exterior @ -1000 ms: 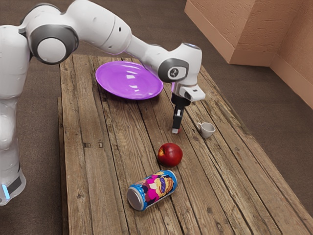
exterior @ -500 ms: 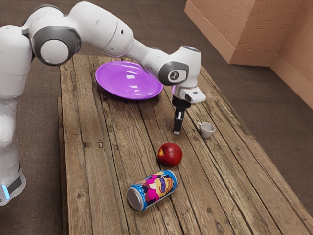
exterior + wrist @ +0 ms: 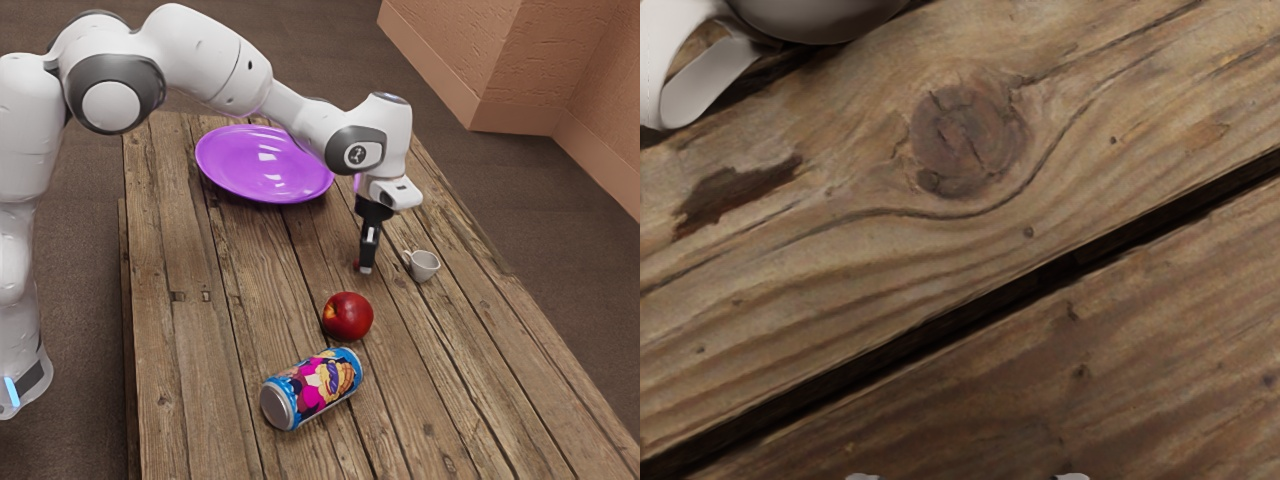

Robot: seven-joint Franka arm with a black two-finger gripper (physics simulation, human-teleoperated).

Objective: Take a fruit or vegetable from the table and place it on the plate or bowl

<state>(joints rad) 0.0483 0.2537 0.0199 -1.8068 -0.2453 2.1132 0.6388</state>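
The arm had edged slightly toward the white cup (image 3: pixel 424 263); its jaws, apart and empty, hung low over bare table (image 3: pixel 200 330); the red apple (image 3: pixel 347 316) lay unmoved nearby, well apart from the purple plate (image 3: pixel 262 162); the grasp seemingly remained ahead.

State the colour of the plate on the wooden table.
The plate is a glossy purple, and the exterior view shows it best.

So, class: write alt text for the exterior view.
A white robot arm points its black gripper down at a wooden table, beside a small white cup. A red apple, a can on its side and a purple plate lie nearby.
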